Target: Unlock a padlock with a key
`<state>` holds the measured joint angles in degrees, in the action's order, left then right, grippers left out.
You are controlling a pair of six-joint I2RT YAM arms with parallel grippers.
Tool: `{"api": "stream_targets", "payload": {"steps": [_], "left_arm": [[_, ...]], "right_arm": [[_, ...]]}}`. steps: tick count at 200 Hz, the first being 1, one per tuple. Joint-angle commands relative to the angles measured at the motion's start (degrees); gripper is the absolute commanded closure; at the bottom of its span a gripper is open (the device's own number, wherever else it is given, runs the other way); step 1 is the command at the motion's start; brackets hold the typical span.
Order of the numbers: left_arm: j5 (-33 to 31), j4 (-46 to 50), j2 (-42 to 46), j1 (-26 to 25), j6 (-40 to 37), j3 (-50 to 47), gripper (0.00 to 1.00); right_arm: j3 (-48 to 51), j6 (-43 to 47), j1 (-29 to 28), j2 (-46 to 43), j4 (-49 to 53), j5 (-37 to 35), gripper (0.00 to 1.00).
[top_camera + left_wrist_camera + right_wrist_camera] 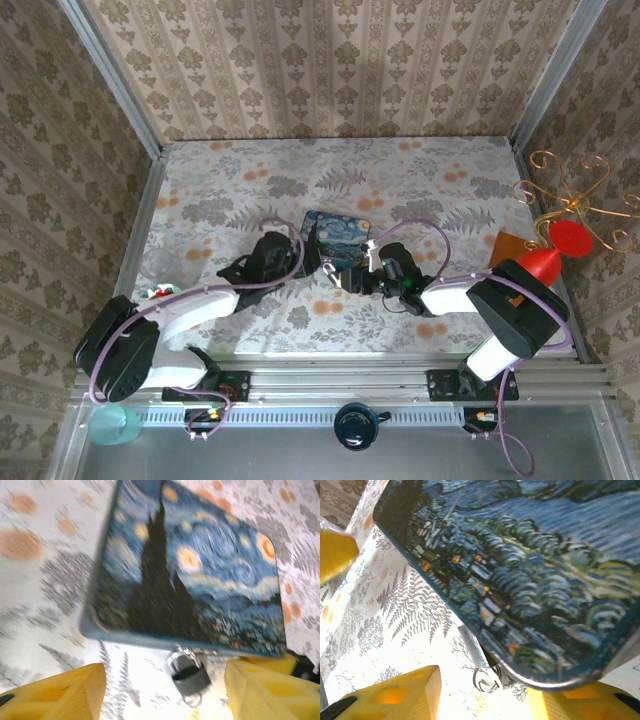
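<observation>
Top external camera: the left gripper [308, 262] and the right gripper [348, 274] come together at the near edge of the blue painted tin [337, 228]. The tin lies flat in the middle of the flowered tablecloth [450, 190]. Its lid is on, so what is inside cannot be seen. A dark mug [355, 425] stands at the near rail; its inside is too dark to judge.

Left wrist camera: the padlock [189, 677] lies on the cloth just beside the near wall of the tin, with its shackle toward the tin. The yellow fingers [55, 695] stand wide apart, one at each side of it, and they hold nothing.

Right wrist camera: these jaws are also apart and empty, below a corner of the tin. A small metal ring [485, 680] and a bright metal strip [471, 645] lie on the cloth beside the tin's edge. Whether the strip is the key I cannot tell.

I think the padlock is light, hard and smooth, so it may slide on the cloth. The grip should be on the flat sides of the body, leaving shackle and keyhole free.
</observation>
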<state>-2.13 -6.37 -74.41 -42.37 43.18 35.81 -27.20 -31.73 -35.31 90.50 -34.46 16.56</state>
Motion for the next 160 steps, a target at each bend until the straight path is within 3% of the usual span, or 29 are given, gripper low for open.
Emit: {"api": "stream_targets", "payload": {"steps": [1, 40, 89, 160], "left_arm": [[3.9, 5.4, -1.6, 4.4, -10.5, 3.6, 0.34], [8.9, 8.8, -10.2, 9.3, -17.2, 11.6, 0.32], [14.4, 6.7, -18.7, 10.9, -17.6, 16.6, 0.32], [7.3, 9.4, -20.2, 11.0, -14.8, 14.2, 0.32]], "right_arm": [[-2.0, 0.9, -0.5, 0.2, 0.9, -1.9, 0.44], [-5.1, 5.6, -1.8, 1.0, 6.5, -4.7, 0.43], [-8.1, 9.0, -3.8, 2.1, 10.1, -7.6, 0.43], [-11.9, 11.0, -8.7, 2.6, 16.8, -22.5, 0.43]]}}
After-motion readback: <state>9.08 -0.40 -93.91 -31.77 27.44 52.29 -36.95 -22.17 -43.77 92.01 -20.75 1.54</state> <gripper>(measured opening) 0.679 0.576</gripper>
